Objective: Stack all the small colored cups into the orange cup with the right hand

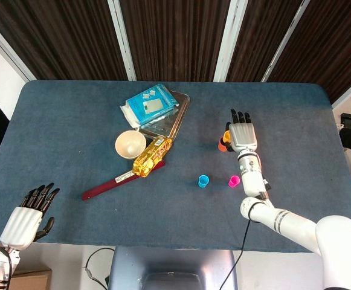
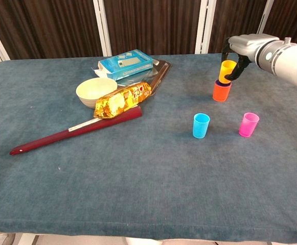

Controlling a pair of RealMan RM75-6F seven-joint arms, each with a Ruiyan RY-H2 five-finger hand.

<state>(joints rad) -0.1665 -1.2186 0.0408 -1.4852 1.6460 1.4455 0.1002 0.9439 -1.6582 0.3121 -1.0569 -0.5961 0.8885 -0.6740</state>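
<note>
My right hand [image 2: 238, 45] [image 1: 242, 135] holds a small yellow cup [image 2: 227, 71] just above the orange cup [image 2: 221, 91], whose rim shows a purple cup nested inside. From the head view the hand covers most of both, with parts of both cups peeking out on its left. A blue cup [image 2: 201, 125] [image 1: 203, 180] and a pink cup [image 2: 248, 124] [image 1: 234, 180] stand upright on the cloth nearer me. My left hand [image 1: 25, 216] hangs off the table's near left corner with its fingers apart and nothing in it.
A cream bowl [image 2: 96, 91], a golden snack packet [image 2: 123, 99], a dark red stick [image 2: 74, 129], a metal tray [image 2: 158, 72] and a blue box [image 2: 125, 64] lie on the left half of the blue cloth.
</note>
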